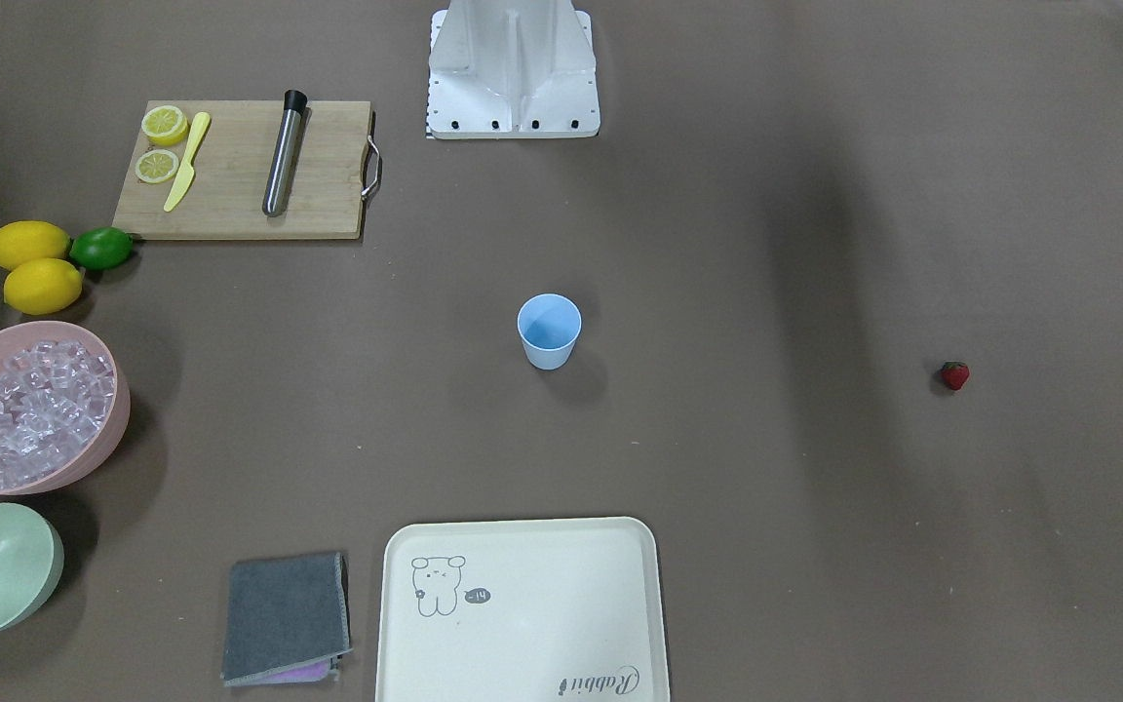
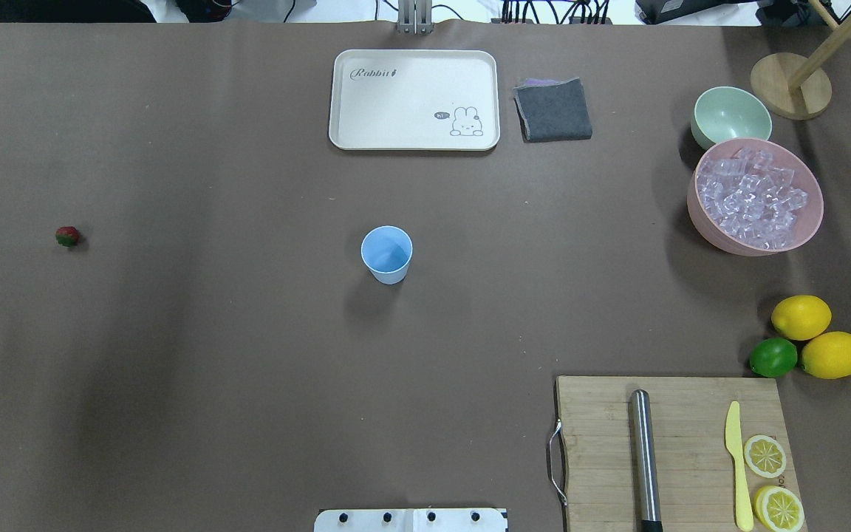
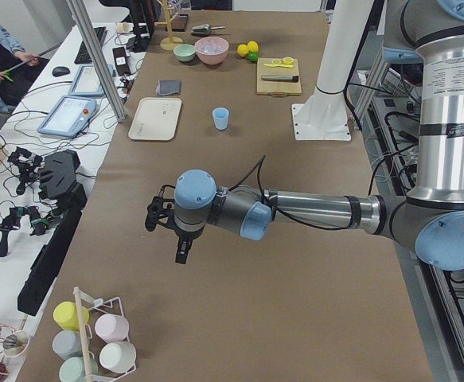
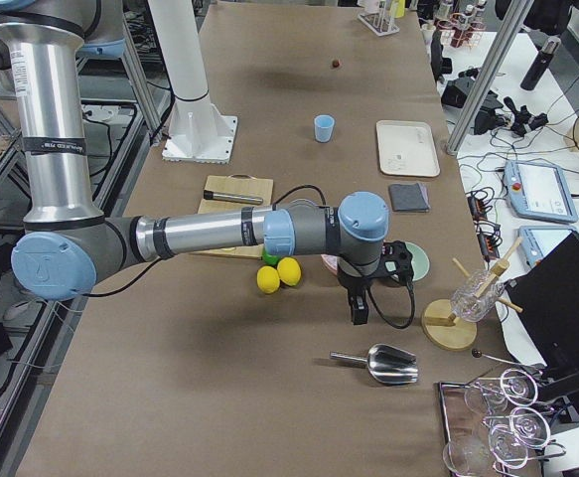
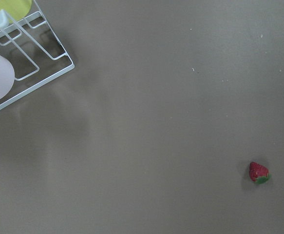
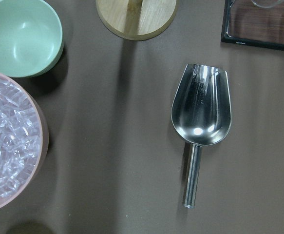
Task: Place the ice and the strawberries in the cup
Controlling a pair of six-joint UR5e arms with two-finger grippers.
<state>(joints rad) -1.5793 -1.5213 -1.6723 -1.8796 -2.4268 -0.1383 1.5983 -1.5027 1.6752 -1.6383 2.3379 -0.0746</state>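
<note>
The strawberry (image 1: 954,375) lies alone on bare table at the right of the front-facing view, well apart from the blue cup (image 1: 549,331), which stands upright and looks empty at the centre. The berry is probably light and soft with a rounded, slightly slippery skin. A gentle pinch from above across its red body, below the green top, seems safest, as a hard squeeze would likely bruise it or roll it away.

The left gripper (image 3: 152,216) hangs above the table in the lower left of the left-side view. I cannot tell whether its fingers are apart or closed. Its wrist camera shows the berry low in the frame's right corner, so the berry sits off to one side rather than beneath it.

The ice (image 1: 30,409) fills the pink bowl (image 1: 121,395) at the left edge of that same front-facing view. The cubes look hard, slick and loose, so a single one could squirt from a pinch. Gripping the metal scoop (image 6: 200,117) by its handle looks wiser. The right gripper (image 4: 400,262) hovers near the bowl and scoop, and I cannot judge its state either.
</note>
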